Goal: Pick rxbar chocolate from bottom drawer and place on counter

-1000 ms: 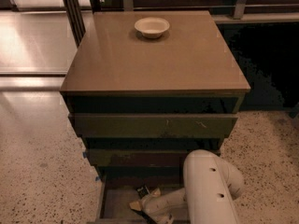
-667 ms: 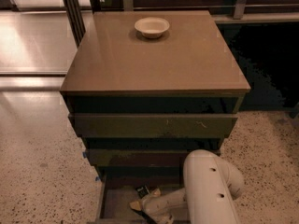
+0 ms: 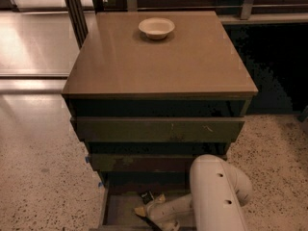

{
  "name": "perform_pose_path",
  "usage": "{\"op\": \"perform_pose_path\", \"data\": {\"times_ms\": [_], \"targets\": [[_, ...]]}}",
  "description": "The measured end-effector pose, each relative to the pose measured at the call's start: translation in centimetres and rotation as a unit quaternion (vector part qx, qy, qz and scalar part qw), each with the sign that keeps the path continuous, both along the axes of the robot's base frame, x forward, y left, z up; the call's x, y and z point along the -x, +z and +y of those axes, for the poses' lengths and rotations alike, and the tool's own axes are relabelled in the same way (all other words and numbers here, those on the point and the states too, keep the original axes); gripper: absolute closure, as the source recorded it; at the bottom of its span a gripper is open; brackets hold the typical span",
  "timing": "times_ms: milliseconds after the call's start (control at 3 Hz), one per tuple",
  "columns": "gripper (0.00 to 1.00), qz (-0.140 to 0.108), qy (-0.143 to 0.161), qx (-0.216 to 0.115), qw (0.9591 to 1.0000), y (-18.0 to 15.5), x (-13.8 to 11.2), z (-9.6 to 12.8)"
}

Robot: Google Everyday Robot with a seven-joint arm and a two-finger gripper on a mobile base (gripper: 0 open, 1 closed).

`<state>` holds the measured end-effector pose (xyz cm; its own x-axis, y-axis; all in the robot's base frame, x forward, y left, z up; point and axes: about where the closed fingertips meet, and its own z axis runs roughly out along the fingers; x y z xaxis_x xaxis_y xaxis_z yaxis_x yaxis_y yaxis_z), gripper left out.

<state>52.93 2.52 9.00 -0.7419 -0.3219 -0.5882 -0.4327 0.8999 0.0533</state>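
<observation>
I see the cabinet (image 3: 159,105) from above and in front. All three drawers are out a bit, stepped, each lower one narrower. The bottom drawer (image 3: 119,210) is pulled out furthest, at the lower edge of my view, w/ its flat floor showing on the left side.

The arm (image 3: 216,196) comes in from the bottom right. Its big white rounded housing covers the right half of that drawer. A slimmer white section reaches left from it, down into the tray. The pincer (image 3: 143,211) sits at the end of that section, low inside the bottom drawer, approx mid-width, w/ a tan tip pointing left. It's nearly shut and still closing, but I can't tell whether it's holding anything, as the end is half lost in shadow.

The chocolate bar (image 3: 147,195) lies in the bottom drawer near the back, just behind the pincer. It's a small black wrapper w/ a white mark on it. It looks very close to the pincer, but I can't tell if they touch.

The tabletop (image 3: 159,66) is tan and glossy. It carries only a white bowl (image 3: 156,27), upright, near the back edge and roughly centred. That's well apart from the bar.

The top drawer (image 3: 159,129) and middle drawer (image 3: 139,162) show dark olive fronts. The speckled floor (image 3: 43,177) runs along both sides of the cabinet.
</observation>
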Motion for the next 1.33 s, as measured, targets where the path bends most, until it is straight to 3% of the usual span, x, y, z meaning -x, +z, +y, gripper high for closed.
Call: {"op": "perform_pose_path", "data": {"times_ms": [333, 1000, 1333], "targets": [[1.0, 0.0, 0.0, 0.0, 1.0, 0.7, 0.0, 0.0], [1.0, 0.0, 0.0, 0.0, 1.0, 1.9, 0.0, 0.0], [1.0, 0.016, 0.036, -0.004, 0.9992, 2.8, 1.0, 0.4]]}}
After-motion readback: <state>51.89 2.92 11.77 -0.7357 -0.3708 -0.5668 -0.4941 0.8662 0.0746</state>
